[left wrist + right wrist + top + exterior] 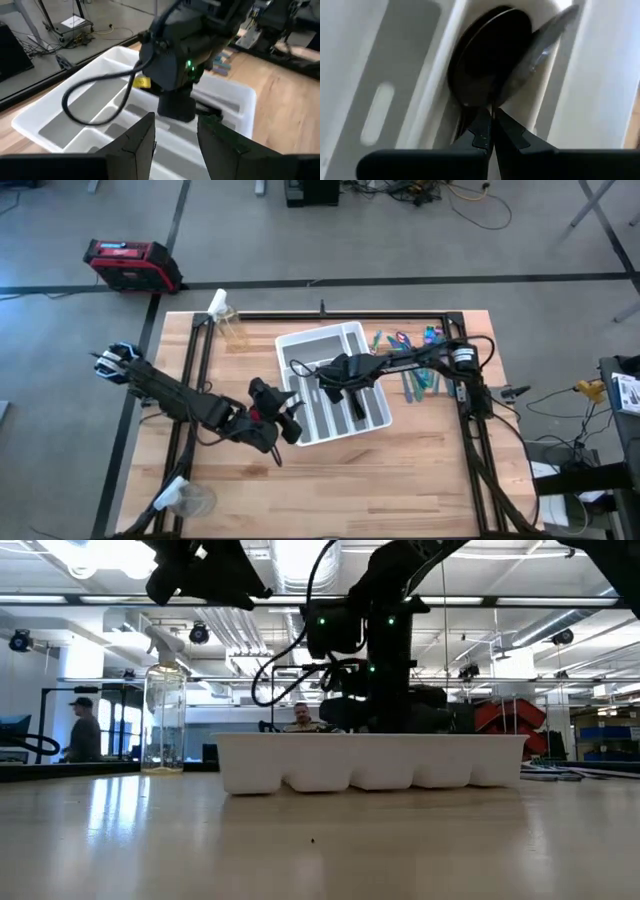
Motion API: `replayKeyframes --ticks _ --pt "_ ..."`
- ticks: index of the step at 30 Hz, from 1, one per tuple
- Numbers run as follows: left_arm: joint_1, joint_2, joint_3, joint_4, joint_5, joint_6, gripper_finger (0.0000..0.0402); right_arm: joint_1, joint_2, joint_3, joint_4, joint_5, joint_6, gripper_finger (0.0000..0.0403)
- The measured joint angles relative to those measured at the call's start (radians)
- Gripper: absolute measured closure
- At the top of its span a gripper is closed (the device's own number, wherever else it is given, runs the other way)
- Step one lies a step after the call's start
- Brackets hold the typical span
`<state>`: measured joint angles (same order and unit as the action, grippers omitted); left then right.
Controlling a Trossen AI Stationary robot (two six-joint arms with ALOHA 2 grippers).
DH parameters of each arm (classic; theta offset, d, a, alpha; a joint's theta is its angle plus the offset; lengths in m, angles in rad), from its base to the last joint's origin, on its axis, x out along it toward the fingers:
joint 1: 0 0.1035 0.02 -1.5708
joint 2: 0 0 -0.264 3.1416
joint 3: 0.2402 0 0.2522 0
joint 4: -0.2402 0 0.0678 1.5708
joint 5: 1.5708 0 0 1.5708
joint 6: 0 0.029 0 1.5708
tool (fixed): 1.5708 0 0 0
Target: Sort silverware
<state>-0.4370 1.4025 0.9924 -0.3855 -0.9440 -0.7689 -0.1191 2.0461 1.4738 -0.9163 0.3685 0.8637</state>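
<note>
Spoon [540, 47] tilted inside a tray slot, its bowl leaning on a second, darker spoon [487, 55] already lying there; right gripper [492, 132] pinches it at the neck, fingers drawn together on the metal. Seen from overhead, the right gripper [352, 388] is down in a middle slot of the tray [300, 345], arm reaching in from the right side of the table. More silverware [415, 360], teal and purple pieces, lies loose on the wood just beside the tray's right wall, near the right arm's base. So: placing step, one spoon being set with its like, and a good part of the pile not yet sorted. My guess at what comes next: let go so the spoon settles flat onto the other, lift straight up clear of the slot walls, then swing back to the pile. The tilt is the worry; released badly, it could ride up on the divider. Left gripper [285, 420] hovers off the tray's near-left corner, fingers [137, 142] apart, nothing between them, its camera looking onto the right arm's wrist over the tray. Table [400, 480] is pale wood with a black frame rail round it. Spray bottle [228, 320] stands at the far-left part, a clear cup [190, 500] near the front-left edge. Beyond: grey floor, a red case [130, 262], cables. From table height, a workshop hall, ceiling ducts and strip lights, one person [85, 730] standing far left, another [300, 718] behind the tray.
</note>
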Motion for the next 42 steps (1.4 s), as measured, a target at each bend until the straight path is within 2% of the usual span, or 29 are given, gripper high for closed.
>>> replayKeyframes --ticks 7,10,16,24,28,33,38,42 --pt "0.000 0.006 0.000 -0.008 -0.009 0.000 0.0269 -0.001 0.012 -0.001 0.002 0.049 -0.025 0.0402" --pt "0.000 0.006 0.000 -0.010 -0.024 0.000 0.0269 0.001 0.010 -0.001 0.007 0.059 -0.046 0.0386" --pt "0.000 0.009 0.000 -0.016 -0.026 0.005 0.0269 0.015 0.000 -0.001 0.006 0.069 -0.097 0.0311" --pt "-0.016 0.009 0.000 -0.016 -0.024 0.001 0.0269 0.075 -0.048 -0.002 -0.059 0.141 -0.171 0.0213" --pt "-0.037 0.009 0.000 -0.017 -0.022 0.001 0.0269 0.132 -0.129 -0.007 -0.226 0.207 -0.233 0.0185" --pt "-0.065 0.032 0.000 -0.016 -0.023 0.000 0.0269 0.212 -0.279 -0.048 -0.473 0.351 -0.199 0.0163" --pt "-0.071 0.110 0.000 0.020 -0.025 0.000 0.0269 0.263 -0.474 -0.185 -0.489 0.342 -0.176 0.0148" --pt "-0.066 0.189 0.000 0.104 -0.023 0.009 0.0269 0.231 -0.649 -0.332 -0.476 0.316 -0.148 0.0143"
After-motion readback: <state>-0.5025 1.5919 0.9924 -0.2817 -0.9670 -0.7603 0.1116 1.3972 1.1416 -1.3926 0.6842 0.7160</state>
